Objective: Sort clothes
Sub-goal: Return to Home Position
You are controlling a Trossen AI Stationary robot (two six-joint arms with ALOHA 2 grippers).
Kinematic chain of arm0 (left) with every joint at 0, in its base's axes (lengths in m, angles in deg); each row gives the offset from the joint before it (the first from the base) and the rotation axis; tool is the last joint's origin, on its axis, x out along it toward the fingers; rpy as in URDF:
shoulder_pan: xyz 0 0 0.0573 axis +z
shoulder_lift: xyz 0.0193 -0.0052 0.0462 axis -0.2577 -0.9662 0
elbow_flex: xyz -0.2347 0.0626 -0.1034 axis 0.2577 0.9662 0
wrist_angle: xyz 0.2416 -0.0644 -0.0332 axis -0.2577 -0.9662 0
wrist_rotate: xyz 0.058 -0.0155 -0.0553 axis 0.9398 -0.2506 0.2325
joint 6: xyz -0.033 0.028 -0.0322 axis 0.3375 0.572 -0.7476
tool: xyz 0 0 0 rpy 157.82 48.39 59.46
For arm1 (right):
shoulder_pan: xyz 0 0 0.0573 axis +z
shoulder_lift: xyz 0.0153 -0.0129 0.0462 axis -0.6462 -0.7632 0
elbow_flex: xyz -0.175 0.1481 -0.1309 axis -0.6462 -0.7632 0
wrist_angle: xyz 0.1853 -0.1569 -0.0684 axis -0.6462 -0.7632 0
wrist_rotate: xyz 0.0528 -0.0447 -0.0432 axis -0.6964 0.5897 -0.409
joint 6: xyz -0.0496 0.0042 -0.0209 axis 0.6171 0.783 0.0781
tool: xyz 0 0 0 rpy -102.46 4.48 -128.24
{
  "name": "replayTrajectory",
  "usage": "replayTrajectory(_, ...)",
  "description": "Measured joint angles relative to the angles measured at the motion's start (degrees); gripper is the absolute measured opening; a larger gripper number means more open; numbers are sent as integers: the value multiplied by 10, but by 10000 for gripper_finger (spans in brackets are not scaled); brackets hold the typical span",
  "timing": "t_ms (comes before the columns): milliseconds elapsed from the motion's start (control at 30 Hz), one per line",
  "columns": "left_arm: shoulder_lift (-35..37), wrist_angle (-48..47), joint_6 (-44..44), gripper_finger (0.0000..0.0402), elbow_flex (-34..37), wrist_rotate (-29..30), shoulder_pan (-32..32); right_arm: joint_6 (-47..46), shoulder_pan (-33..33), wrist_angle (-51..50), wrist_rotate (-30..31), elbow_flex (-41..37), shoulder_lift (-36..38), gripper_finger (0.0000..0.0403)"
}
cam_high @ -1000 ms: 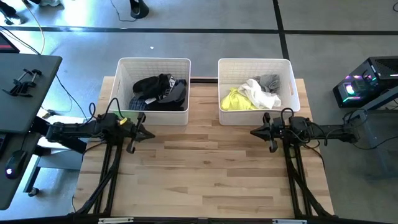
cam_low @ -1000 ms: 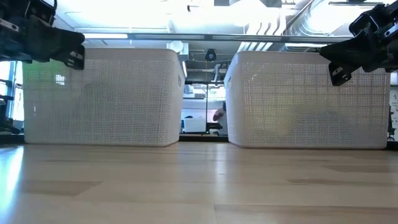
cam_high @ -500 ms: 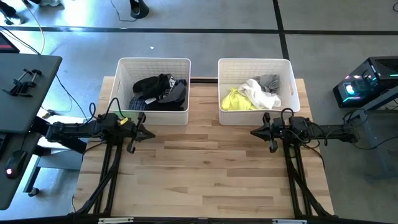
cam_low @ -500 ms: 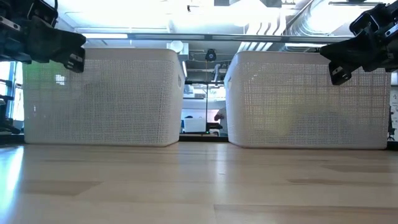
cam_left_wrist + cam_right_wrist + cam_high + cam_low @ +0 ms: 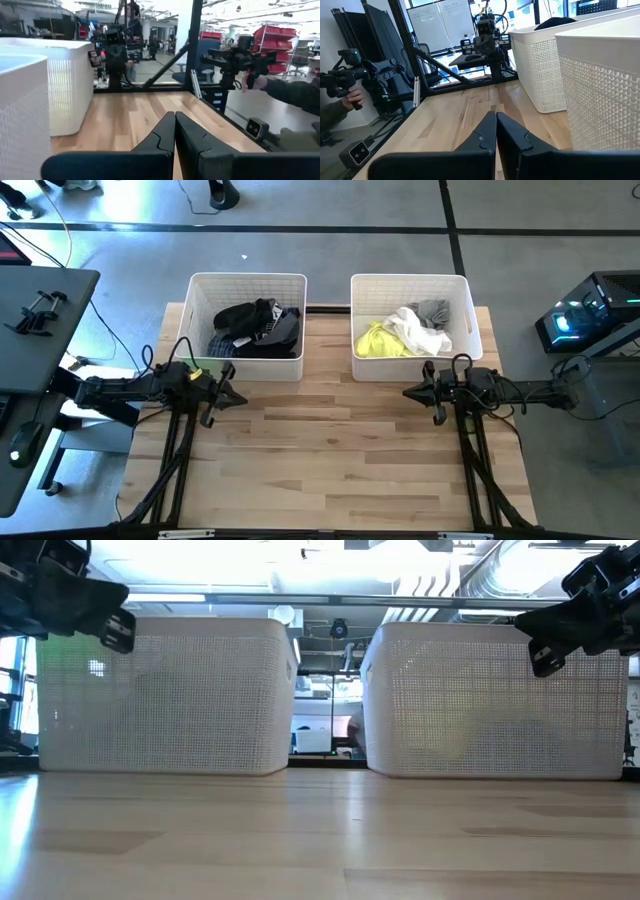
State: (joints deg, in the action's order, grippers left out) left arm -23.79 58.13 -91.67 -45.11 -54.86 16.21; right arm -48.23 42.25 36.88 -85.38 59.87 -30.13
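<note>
The sorting looked finished: dark clothes [image 5: 255, 328] lay in the left bin [image 5: 196, 320] and light clothes [image 5: 405, 332] (yellow, white, grey) in the right bin [image 5: 470, 320], both bins at the table's [image 5: 340, 450] far edge. No garment showed on the boards. The left gripper [image 5: 236, 394] and right gripper [image 5: 410, 392], each clenched on nothing, hung just before the bins.

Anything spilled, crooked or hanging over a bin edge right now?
Nothing stands out. Dark clothes lie inside the left bin, light clothes inside the right bin, none over a rim. Bins sit square, side by side. Left end effector and right end effector hover shut and empty near them.
</note>
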Motion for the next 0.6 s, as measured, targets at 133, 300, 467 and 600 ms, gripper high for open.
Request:
replayTrajectory(133, 1, -4, 16, 0, 0, 27, 0, 0, 0, 0, 0, 0, 0, 0)
replayTrajectory(300, 0, -13, 10, 0, 0, 73, 0, 13, 0, 0, 0, 0, 0, 0)
replayTrajectory(467, 0, -14, 6, 0, 0, 75, 0, 15, 0, 0, 3, 0, 0, 0)
replayTrajectory(600, 0, -14, 6, 0, 0, 76, 0, 15, 0, 0, 3, 0, 0, 0)
